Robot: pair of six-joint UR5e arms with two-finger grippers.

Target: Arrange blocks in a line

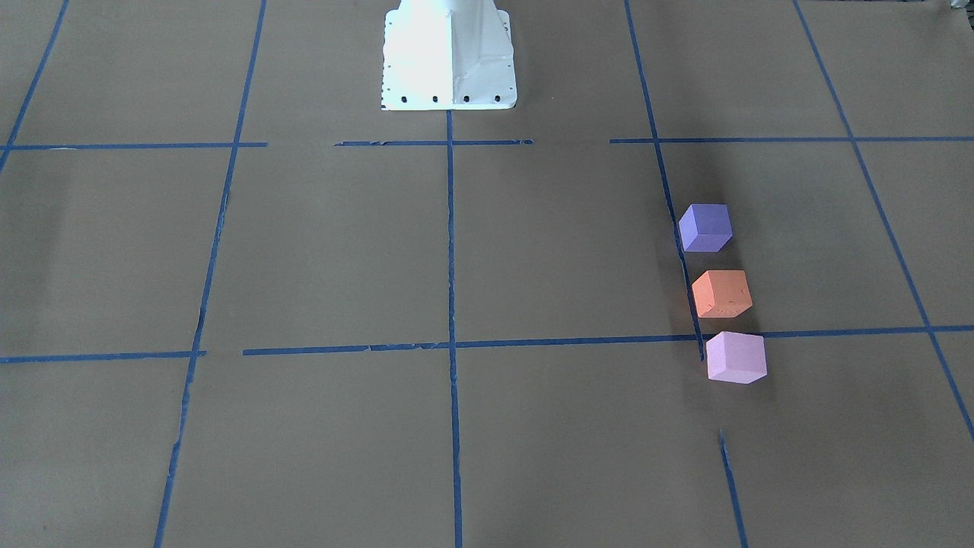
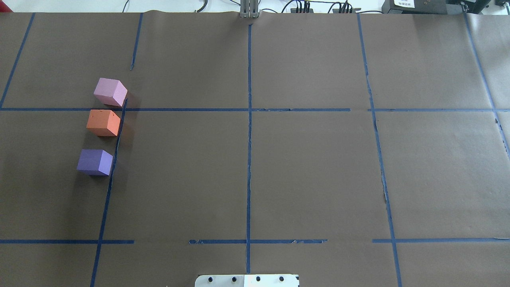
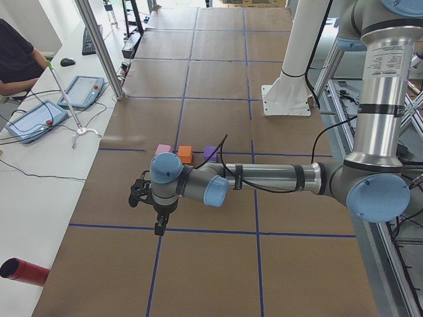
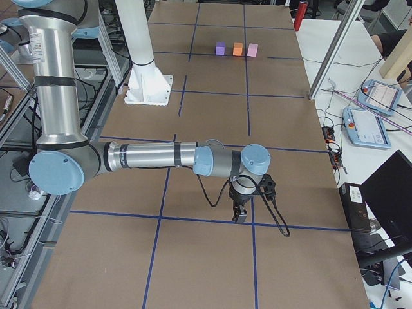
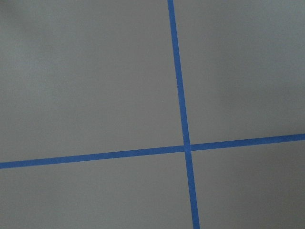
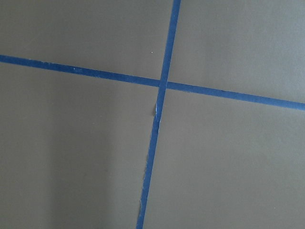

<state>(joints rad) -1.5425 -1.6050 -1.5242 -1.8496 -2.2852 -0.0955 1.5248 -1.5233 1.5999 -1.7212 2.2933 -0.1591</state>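
Three blocks stand in a line on the brown paper on the robot's left side, with small gaps between them: the violet-purple block point(image 2: 95, 162) nearest the robot, the orange block point(image 2: 103, 123) in the middle, the light pink block point(image 2: 110, 92) farthest. They also show in the front-facing view as purple point(image 1: 705, 227), orange point(image 1: 721, 294) and pink point(image 1: 735, 357). My left gripper point(image 3: 158, 228) hangs over the table's left end, apart from the blocks. My right gripper point(image 4: 240, 217) hangs over the right end. Both show only in side views, so I cannot tell whether they are open or shut. The wrist views show only paper and tape.
Blue tape lines point(image 2: 249, 139) grid the brown paper. The white robot base point(image 1: 449, 57) stands at the table's robot-side edge. Beside the table are control tablets point(image 3: 36, 119), a red cylinder point(image 3: 23, 272), metal posts point(image 3: 99, 49) and a seated person point(image 3: 13, 56).
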